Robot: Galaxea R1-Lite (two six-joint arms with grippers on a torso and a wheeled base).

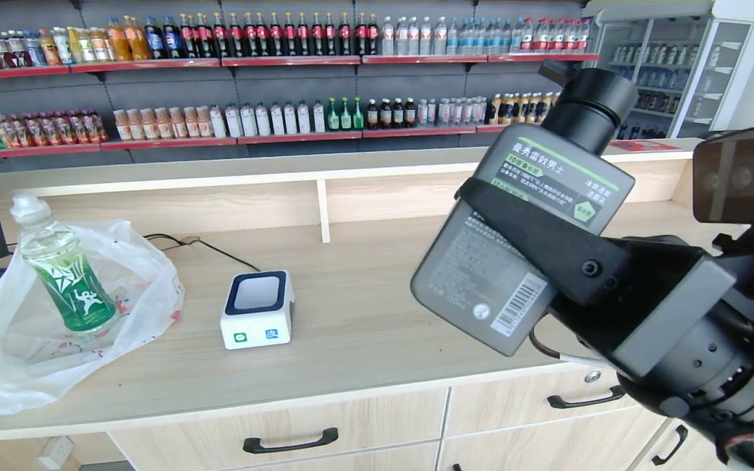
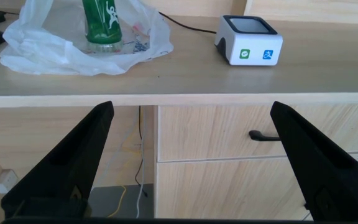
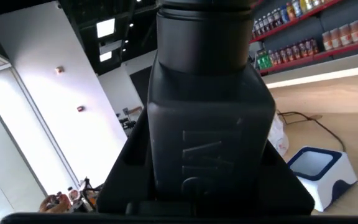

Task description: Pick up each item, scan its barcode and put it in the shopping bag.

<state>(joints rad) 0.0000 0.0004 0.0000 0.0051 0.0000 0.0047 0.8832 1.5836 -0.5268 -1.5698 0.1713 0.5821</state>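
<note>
Wooden counter [image 1: 364, 314]; right gripper [image 1: 482, 199] clamps barcoded bottle [image 1: 475, 275].

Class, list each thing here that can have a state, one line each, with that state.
Dark grey bottle: capped, held tilted above the counter.
Right gripper: shut on the bottle.
Left gripper: open, empty.
Green drink bottle: capped, upright in the bag.
Shopping bag: open, on the counter.
Scanner: on the counter, cabled.
Drawers: closed.
</note>
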